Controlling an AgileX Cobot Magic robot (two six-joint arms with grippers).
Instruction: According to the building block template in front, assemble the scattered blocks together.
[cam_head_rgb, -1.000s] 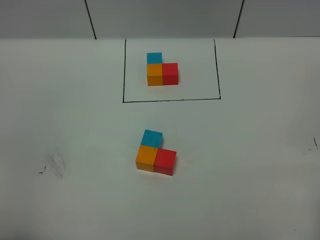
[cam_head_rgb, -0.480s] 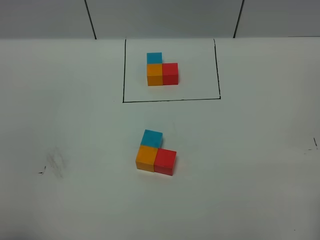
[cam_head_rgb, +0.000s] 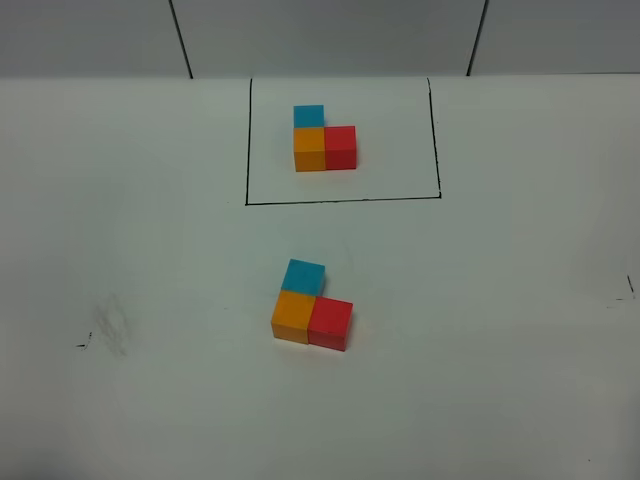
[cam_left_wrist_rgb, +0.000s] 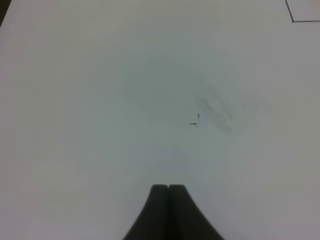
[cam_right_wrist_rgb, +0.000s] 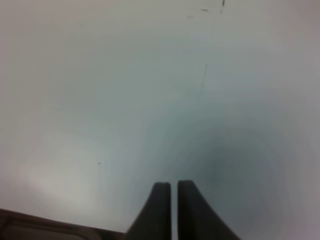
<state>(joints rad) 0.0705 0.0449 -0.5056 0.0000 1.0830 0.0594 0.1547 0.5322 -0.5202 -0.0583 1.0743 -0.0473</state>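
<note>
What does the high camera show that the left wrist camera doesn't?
Only the high view shows the framed template cubes and the three loose cubes, already joined in the same L shape. Only the left wrist view shows the left gripper, shut and holding nothing. Both show the white table, a corner of the black outline and the grey smudge.

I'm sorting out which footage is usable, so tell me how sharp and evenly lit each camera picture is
Exterior high view: sharp, flat even light, no glare; the loose cubes cast only a faint shadow on the table. Left wrist view: soft, with the smudge blurry and the left gripper dark. Right wrist view: blurriest, with a dim shadow patch above the right gripper.
</note>
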